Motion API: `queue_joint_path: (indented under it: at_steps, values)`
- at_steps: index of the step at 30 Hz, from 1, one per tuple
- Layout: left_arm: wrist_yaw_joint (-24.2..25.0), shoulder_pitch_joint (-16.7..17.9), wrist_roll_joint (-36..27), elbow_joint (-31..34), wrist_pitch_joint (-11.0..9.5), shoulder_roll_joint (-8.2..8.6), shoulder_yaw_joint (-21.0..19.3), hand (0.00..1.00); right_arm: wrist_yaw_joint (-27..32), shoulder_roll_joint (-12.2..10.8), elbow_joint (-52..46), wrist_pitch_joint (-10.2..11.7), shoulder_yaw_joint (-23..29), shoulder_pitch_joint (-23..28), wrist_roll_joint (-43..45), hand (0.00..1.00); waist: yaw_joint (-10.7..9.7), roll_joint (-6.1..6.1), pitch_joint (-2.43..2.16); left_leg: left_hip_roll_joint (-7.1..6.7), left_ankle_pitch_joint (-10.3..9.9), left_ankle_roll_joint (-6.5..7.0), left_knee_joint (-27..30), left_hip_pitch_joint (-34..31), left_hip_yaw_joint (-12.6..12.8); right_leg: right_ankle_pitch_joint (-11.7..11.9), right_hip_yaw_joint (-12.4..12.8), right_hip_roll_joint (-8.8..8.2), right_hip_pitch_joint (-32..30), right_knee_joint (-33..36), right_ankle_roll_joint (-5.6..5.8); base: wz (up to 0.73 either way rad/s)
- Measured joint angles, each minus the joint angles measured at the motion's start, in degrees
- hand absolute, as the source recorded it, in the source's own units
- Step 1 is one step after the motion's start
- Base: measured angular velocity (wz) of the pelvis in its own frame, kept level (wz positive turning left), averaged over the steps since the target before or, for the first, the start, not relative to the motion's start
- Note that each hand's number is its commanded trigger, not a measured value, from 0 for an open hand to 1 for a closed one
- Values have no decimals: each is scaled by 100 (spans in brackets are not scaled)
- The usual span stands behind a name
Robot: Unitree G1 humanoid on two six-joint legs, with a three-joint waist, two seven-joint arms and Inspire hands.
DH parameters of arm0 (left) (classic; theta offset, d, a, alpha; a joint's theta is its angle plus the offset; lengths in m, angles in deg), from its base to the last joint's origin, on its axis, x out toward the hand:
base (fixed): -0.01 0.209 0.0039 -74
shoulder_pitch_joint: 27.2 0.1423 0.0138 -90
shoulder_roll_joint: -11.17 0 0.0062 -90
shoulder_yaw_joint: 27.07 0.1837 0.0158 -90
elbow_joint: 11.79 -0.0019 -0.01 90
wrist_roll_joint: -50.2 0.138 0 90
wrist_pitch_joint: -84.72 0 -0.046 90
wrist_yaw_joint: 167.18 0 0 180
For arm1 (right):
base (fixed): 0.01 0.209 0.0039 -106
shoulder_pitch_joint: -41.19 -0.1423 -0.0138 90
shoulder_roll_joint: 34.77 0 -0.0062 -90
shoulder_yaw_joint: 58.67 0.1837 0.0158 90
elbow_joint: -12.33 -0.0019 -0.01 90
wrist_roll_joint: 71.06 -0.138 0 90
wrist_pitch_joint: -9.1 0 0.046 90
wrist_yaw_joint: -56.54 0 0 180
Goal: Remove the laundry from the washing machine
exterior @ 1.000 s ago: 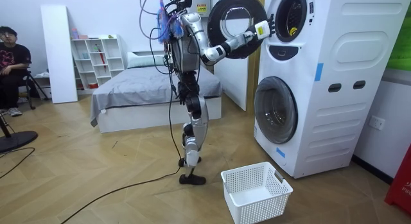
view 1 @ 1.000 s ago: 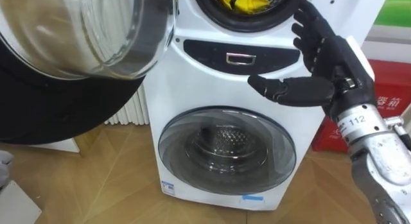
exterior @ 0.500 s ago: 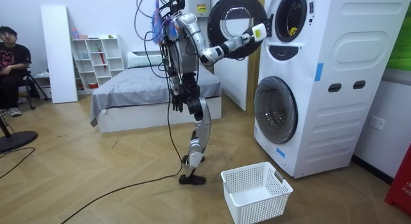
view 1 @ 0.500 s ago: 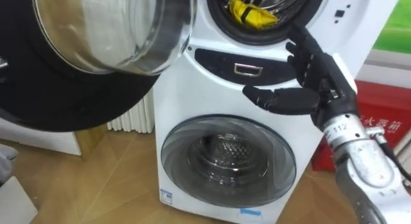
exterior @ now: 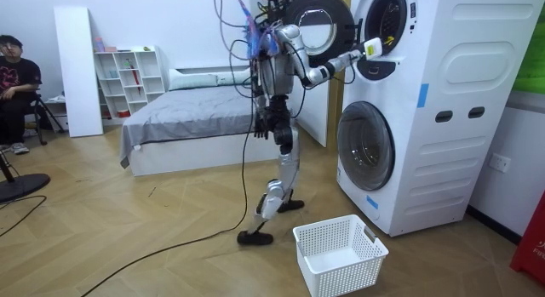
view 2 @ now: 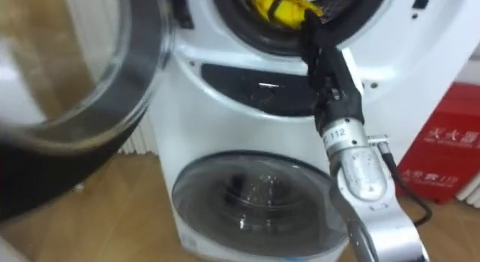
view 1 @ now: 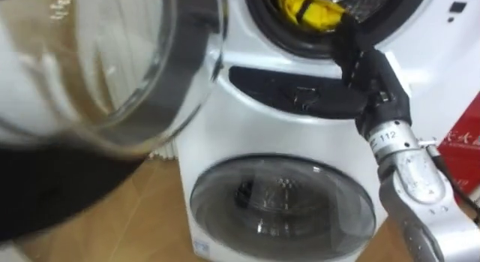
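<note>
My right arm reaches up and forward. My right hand [view 1: 366, 70] is open, fingers pointing forward, toward the yellow garment. My left hand [exterior: 266, 127] hangs by my hip.

One stacked washing machine [exterior: 417, 101], two round doors [view 1: 97, 59] [view 1: 281, 209], one yellow garment [view 1: 311, 8], one white basket [exterior: 341, 280], one bed [exterior: 196, 118]

Bright, even room light; glare streaks on open door glass [view 1: 97, 59], lower porthole [view 1: 281, 209]

White tag [view 2: 335, 132] on my right wrist: three dark digits, printed in one row. Red box [view 2: 442, 172] beside the white stacked washing machine [view 2: 397, 44]: white characters on its front face.
</note>
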Motion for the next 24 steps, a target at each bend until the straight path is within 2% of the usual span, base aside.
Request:
queue_joint_path:
  at_steps: [1, 2, 4, 5, 6, 7, 8, 9, 10, 11, 12, 13, 14, 15, 16, 19, 22, 24]
  values:
    - [-36, -154, -5, -3, 2, -25, -2, 0, -6, 72, 0, 32, 17, 0, -12, 0, -5, -23, 13, -94, -109, 58, -20, 166, 103, 128, -71, -150, -128, 428, 55, -43]
    - [-52, -258, -5, -1, 5, -38, 1, 0, 21, 94, 13, 47, 26, 0, 22, 0, -23, -18, 17, -109, -151, 98, -3, 238, 168, 244, -50, -191, -172, 601, 38, -32]
    - [-107, -650, -96, 40, -4, -124, 10, 0, 112, 11, 83, 133, 108, 35, 199, 0, -53, 33, 29, -93, -221, 164, -245, 576, 270, 873, 47, -243, -423, 1124, 13, -41]
    - [-125, -695, -117, 81, -18, -157, 22, 0, 102, -6, 82, 168, 92, 74, 212, 0, -76, 48, 31, -85, -228, 169, -368, 697, 242, 1063, 58, -238, -500, 1254, 12, -54]
    - [-166, -804, -132, 129, -121, -230, 156, 0, 42, -19, 82, 192, 69, 145, 222, 0, -128, 129, 66, -48, -234, 174, -593, 867, 182, 1030, 51, -200, -653, 1393, -11, -59]
    - [-171, -928, -116, 135, -222, -253, 237, 0, -61, -11, 83, 167, 55, 151, 232, 0, -128, 187, 72, 31, -232, 174, -723, 983, 189, 685, 41, -100, -924, 1453, -72, -57]
    - [-171, -992, -117, 142, -243, -246, 242, 0, -101, -8, 78, 133, 48, 151, 237, 0, -135, 209, 69, 67, -227, 172, -781, 1026, 197, 551, -7, -28, -1067, 1423, -81, -43]
    - [-172, -1115, -114, 125, -261, -230, 304, 0, -138, -8, 42, 31, 43, 154, 275, 0, -157, 239, 72, 118, -219, 174, -863, 1112, 206, 379, -153, 100, -1295, 1189, -74, -19]
    - [-166, -1138, -115, 128, -296, -201, 388, 0, -149, -7, 41, -81, 48, 155, 307, 0, -168, 250, 68, 134, -209, 178, -968, 1245, 217, 316, -189, 229, -1464, 816, -116, -10]
    - [-161, -1120, -104, 126, -317, -174, 402, 0, -166, -3, 41, -128, 47, 160, 328, 0, -177, 274, 73, 152, -209, 177, -1003, 1314, 226, 321, -174, 315, -1530, 601, -132, -12]
    - [-140, -1016, -62, 177, -324, -138, 409, 0, -238, -9, 36, -194, 37, 162, 497, 0, -171, 312, 65, 198, -208, 166, -1071, 1395, 305, 406, -161, 461, -1654, 106, -229, -13]
    - [-140, -869, -44, 215, -316, -132, 410, 0, -330, -1, 11, -199, 13, 162, 637, 0, -188, 324, 69, 208, -226, 138, -1086, 1450, 339, 793, -157, 565, -1736, -540, -288, -8]
    - [-142, -809, -46, 214, -303, -129, 410, 0, -350, -6, 2, -199, -2, 169, 650, 0, -235, 343, 58, 213, -232, 129, -1087, 1467, 316, 1071, -149, 599, -1727, -689, -306, 9]
    - [-148, -636, -53, 219, -275, -115, 416, 0, -377, 6, -36, -199, -40, 172, 660, 0, -298, 387, 19, 246, -248, 98, -1096, 1498, 268, 1421, -162, 677, -1620, -956, -382, 0]
    - [-148, -460, -51, 217, -208, -109, 426, 0, -394, 27, -110, -180, -109, 172, 649, 0, -282, 504, 15, 322, -258, 52, -1122, 1509, 257, 1548, -192, 791, -1506, -1233, -401, -6]
    - [-150, -237, 89, 110, -110, -152, 313, 0, -537, 29, -175, -130, -160, 174, 443, 0, -276, 577, 8, 425, -163, -45, -1346, 1627, 317, 1778, -75, 1018, -1317, -1695, -472, -15]
    - [-152, -75, 138, 85, -105, -182, 208, 0, -628, 31, -174, -137, -288, 174, 275, 0, -278, 544, 10, 488, -122, -109, -1474, 1739, 371, 1853, -38, 1087, -1165, -1904, -520, -14]
    - [-134, -43, 126, 75, -106, -183, 208, 0, -701, 48, -178, -138, -310, 173, 94, 0, -280, 475, -15, 525, -89, -160, -1551, 1751, 378, 1887, -30, 1159, -1155, -1981, -569, -4]
